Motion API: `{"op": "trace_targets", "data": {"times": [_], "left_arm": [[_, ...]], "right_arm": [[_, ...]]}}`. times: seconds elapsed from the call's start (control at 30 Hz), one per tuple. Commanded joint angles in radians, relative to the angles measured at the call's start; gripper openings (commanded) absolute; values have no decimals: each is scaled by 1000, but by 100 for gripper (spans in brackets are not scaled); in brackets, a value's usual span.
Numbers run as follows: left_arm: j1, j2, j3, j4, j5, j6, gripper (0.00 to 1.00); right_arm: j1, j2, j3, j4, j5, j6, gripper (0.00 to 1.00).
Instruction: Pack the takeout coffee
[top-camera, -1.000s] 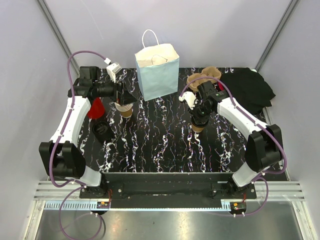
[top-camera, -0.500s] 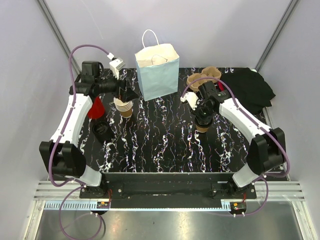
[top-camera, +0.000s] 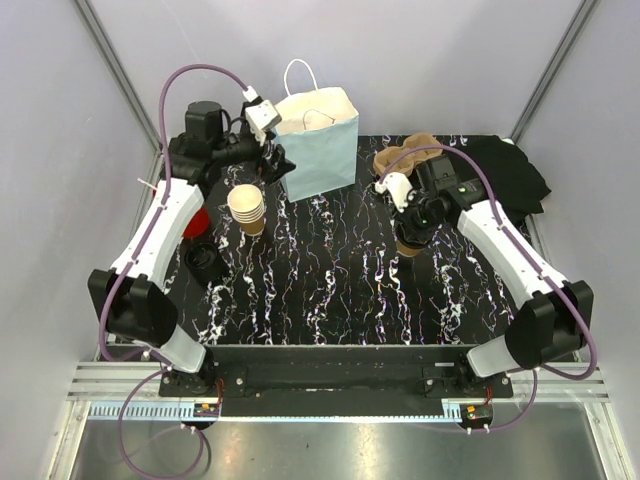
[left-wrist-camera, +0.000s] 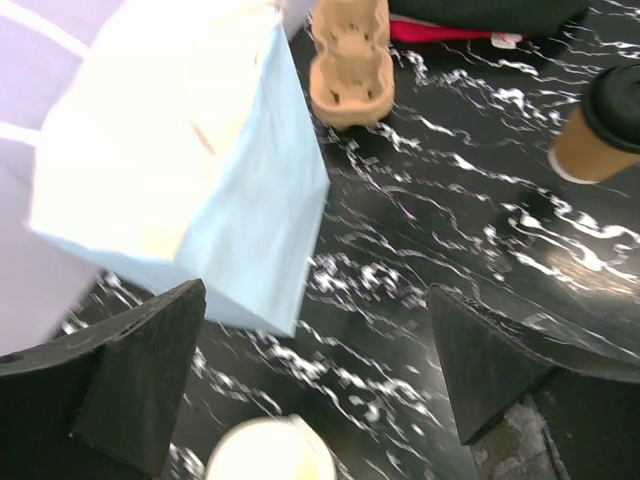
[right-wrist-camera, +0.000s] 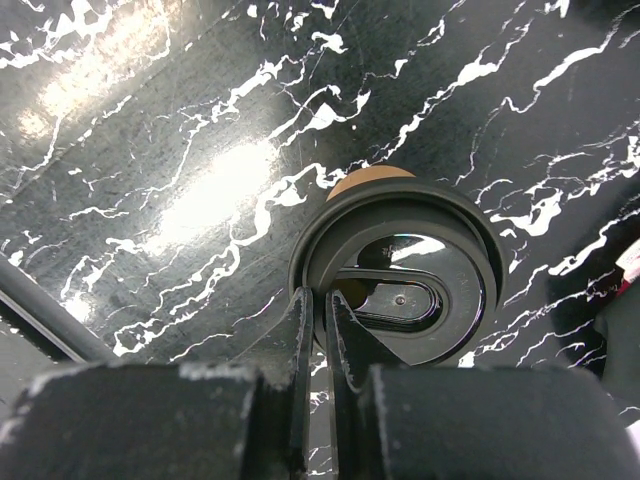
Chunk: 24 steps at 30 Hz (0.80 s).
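**Q:** What stands at the back of the black marble-patterned table (top-camera: 320, 290)?

**A:** A pale blue paper bag (top-camera: 318, 150), upright, mouth open, white handles raised.

**Q:** And to its left?

**A:** A stack of nested tan cups (top-camera: 246, 208), near the bag but apart from it. Further left sits a red object (top-camera: 198, 218), partly hidden, and toward the near edge a black round object (top-camera: 203, 260).

**Q:** The right side?

**A:** A brown moulded-pulp carrier (top-camera: 420, 146) lies at the far edge, just beside a crumpled black cloth (top-camera: 505, 175) in the corner. A strip of red (left-wrist-camera: 450, 30) shows beneath the cloth.
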Motion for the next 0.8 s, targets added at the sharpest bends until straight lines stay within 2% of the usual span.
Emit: {"op": "trace_targets", "data": {"times": [0.0,0.17,0.6,0.67,0.77], "left_arm": [[-38,50,9,167,-58,104,99],[-55,119,35,230,-96,143,99],[-101,317,232,236,-194,186,99],[-108,346,252,216,-193,201,95],[-121,369,267,198,-194,228,83]], "right_arm": [[-30,-78,40,-15,-68,16,0],[-76,-109,29,-15,-113,16,0],[-121,-130,2,-1,-159,12,0],[-125,-129,2,1,-160,10,0],[-130,-120,6,2,-159,8,0]]}}
